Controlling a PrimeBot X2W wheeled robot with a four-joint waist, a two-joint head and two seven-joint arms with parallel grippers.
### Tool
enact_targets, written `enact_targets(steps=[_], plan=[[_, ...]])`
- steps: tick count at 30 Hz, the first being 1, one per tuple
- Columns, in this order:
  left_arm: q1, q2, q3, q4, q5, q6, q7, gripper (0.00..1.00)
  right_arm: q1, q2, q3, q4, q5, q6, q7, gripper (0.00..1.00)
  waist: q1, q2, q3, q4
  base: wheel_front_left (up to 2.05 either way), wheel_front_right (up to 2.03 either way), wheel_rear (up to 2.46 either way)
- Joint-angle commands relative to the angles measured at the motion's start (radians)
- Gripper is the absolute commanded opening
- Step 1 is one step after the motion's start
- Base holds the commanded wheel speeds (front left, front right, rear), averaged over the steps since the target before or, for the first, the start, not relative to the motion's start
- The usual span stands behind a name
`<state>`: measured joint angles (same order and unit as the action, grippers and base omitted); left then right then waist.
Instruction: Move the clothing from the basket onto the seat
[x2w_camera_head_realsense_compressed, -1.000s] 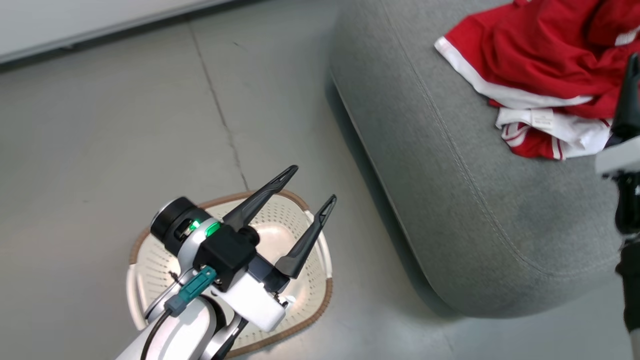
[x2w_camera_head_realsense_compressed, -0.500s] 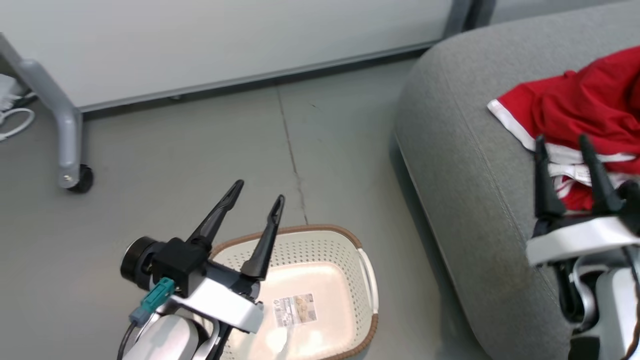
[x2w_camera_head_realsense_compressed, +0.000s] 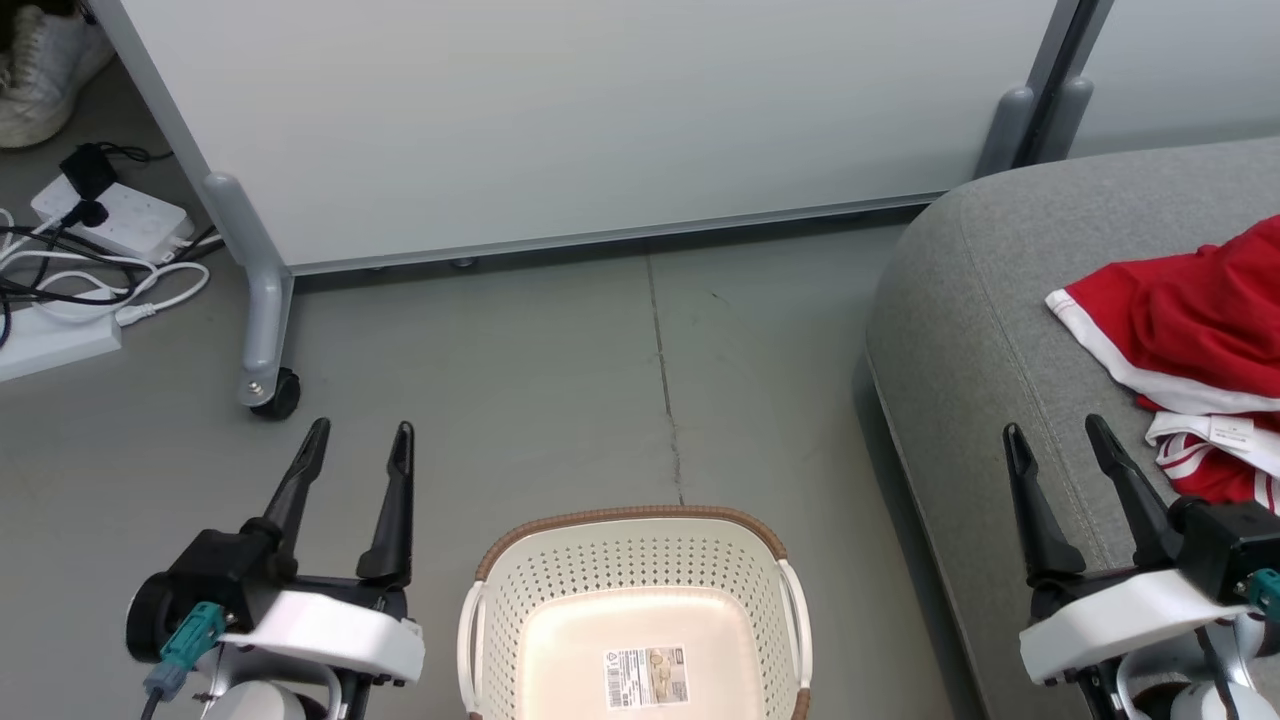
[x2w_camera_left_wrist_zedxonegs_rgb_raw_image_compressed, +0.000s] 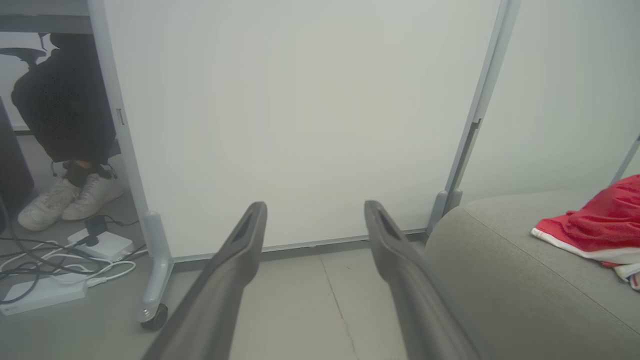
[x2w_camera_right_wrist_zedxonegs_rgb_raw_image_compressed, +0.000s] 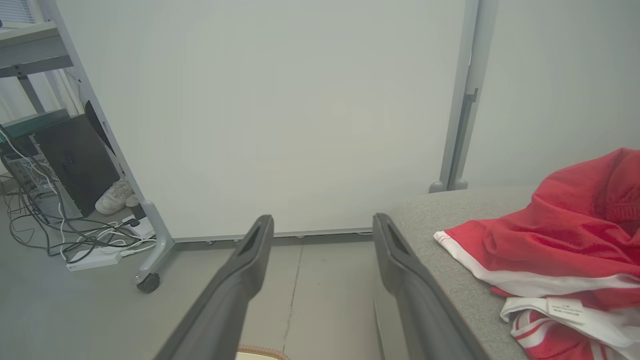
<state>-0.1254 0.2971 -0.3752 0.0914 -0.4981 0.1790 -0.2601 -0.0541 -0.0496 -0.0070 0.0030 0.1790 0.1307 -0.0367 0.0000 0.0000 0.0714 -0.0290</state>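
Red clothing (x2w_camera_head_realsense_compressed: 1190, 330) is lying on the seat (x2w_camera_head_realsense_compressed: 980, 330) while the basket (x2w_camera_head_realsense_compressed: 630, 515), showing 1 paper label (x2w_camera_head_realsense_compressed: 646, 676), is sitting between the left gripper (x2w_camera_head_realsense_compressed: 360, 430) and right gripper (x2w_camera_head_realsense_compressed: 1053, 428), both holding fingers spread apart.

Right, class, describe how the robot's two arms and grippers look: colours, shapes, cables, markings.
The left gripper and right gripper match. Each has two long, tapering black fingers, slotted near the tips, set on a black block above a glossy white curved wrist shell. A teal connector plugs in at each wrist, and the left one trails a dark cable. No markings are legible.
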Motion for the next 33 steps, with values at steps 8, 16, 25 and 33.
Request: enact_targets(steps=[8,16,25,33], plan=[[0.106,0.004,0.097,-0.023,0.003,0.023,-0.006,1.00,0.093,-0.004,-0.016,-0.026,0.008,0.000,0.020,1.00,0.0000,0.0000,-0.065,0.034,0.00,0.00,0.00],[0.191,-0.013,0.151,-0.055,0.031,0.004,-0.006,1.00,0.142,-0.004,-0.036,-0.047,0.005,0.000,0.034,1.00,0.0000,0.0000,-0.086,0.049,0.00,0.00,0.00],[0.238,-0.024,0.159,-0.050,0.072,-0.007,-0.006,1.00,0.168,-0.004,-0.042,-0.053,0.011,0.000,0.043,1.00,0.0000,0.0000,-0.106,0.052,0.00,0.00,0.00],[0.231,-0.035,0.177,-0.022,0.086,-0.024,-0.006,1.00,0.169,-0.003,-0.041,-0.056,0.013,0.000,0.045,1.00,0.0000,0.0000,-0.107,0.047,0.00,0.00,0.00]])
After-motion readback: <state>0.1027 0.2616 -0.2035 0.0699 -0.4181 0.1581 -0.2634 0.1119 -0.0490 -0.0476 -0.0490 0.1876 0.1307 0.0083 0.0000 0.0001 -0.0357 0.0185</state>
